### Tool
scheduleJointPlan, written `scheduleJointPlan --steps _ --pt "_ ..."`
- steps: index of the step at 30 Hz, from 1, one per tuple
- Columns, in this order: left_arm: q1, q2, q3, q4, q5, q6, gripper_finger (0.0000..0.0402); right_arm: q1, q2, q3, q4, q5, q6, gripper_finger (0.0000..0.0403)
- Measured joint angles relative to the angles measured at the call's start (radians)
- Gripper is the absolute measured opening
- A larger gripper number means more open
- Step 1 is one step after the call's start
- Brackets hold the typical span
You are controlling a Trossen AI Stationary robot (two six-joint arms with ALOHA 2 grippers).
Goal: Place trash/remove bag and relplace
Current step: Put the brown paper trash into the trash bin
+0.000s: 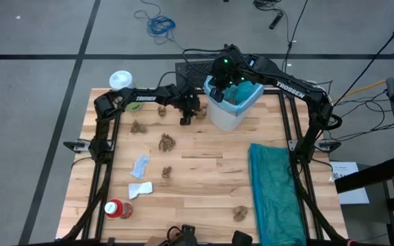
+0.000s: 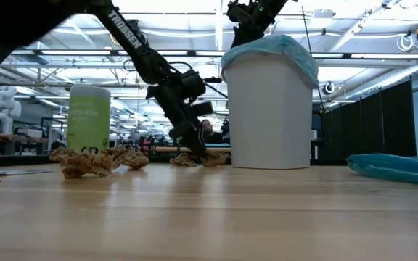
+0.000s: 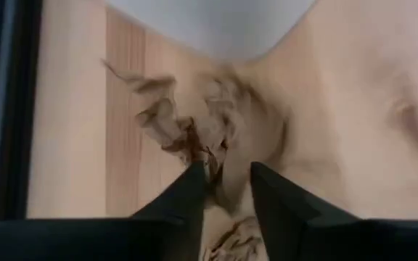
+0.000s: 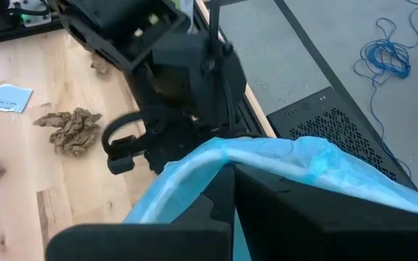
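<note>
A white wastebasket [image 1: 228,119] [image 2: 271,109] stands at the table's far middle, lined with the light blue bag [image 1: 243,92] [image 2: 274,47], whose rim folds over its top. My right gripper [image 1: 219,89] [image 4: 232,168] is at the basket's far-left rim, shut on the bag. My left gripper [image 1: 185,117] [image 2: 194,151] [image 3: 229,170] points down at the table just left of the basket, closing on a crumpled brown paper wad [image 3: 216,123]. More wads [image 1: 166,142], pale scraps [image 1: 140,166] and a red white-capped container [image 1: 118,208] lie on the table. My left gripper is closing its two fingers on the brown wad's near part [image 3: 223,165], coming steeply from above. The rest of the wad spreads ahead of the fingertips and rests on the table. My right gripper pinches the bag's folded-over rim [image 4: 267,156] at the basket's far-left edge, from above. The fingers hide the exact spot of contact.
A green bottle with a white cap [image 1: 122,82] [image 2: 88,119] stands at the far left corner. A darker teal bag [image 1: 276,191] [image 2: 398,167] lies flat along the right side. Bare wood shows in the table's middle and near part.
</note>
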Motion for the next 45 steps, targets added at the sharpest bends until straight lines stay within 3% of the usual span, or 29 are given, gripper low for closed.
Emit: scheduleJointPlan --steps 3,5,15,24,29,33,35,38,40,45 --pt "-0.004 -0.003 0.000 -0.004 -0.038 0.000 0.0029 0.000 0.000 0.000 0.003 0.000 0.000 0.0000" --pt "-0.003 -0.021 0.000 -0.011 -0.039 -0.018 0.0013 0.000 0.000 0.000 0.004 0.001 0.000 0.0000" --pt "0.011 -0.193 0.000 -0.068 -0.045 -0.057 0.0005 0.002 -0.003 0.131 -0.024 0.004 0.009 0.0001" --pt "0.020 -0.321 0.001 -0.171 -0.064 -0.082 0.0003 0.004 0.000 0.166 -0.205 0.053 0.030 0.0012" --pt "0.040 -0.400 0.001 -0.214 -0.097 -0.104 0.0003 0.033 -0.023 0.164 -0.204 0.196 0.013 0.0004" --pt "0.079 -0.452 0.001 -0.239 -0.160 -0.110 0.0002 0.041 -0.072 0.166 -0.178 0.206 0.005 0.0001" --pt "0.094 -0.472 0.001 -0.236 -0.084 -0.133 0.0002 0.049 -0.085 0.166 -0.186 0.207 0.005 0.0001" --pt "0.118 -0.496 0.001 -0.202 0.163 -0.173 0.0002 0.064 -0.114 0.164 -0.193 0.214 -0.005 0.0001" --pt "0.123 -0.503 0.001 -0.147 0.268 -0.204 0.0002 0.077 -0.142 0.164 -0.183 0.231 -0.016 0.0001" --pt "0.123 -0.499 0.001 -0.019 0.313 -0.275 0.0002 0.100 -0.193 0.165 -0.174 0.267 -0.029 0.0000"
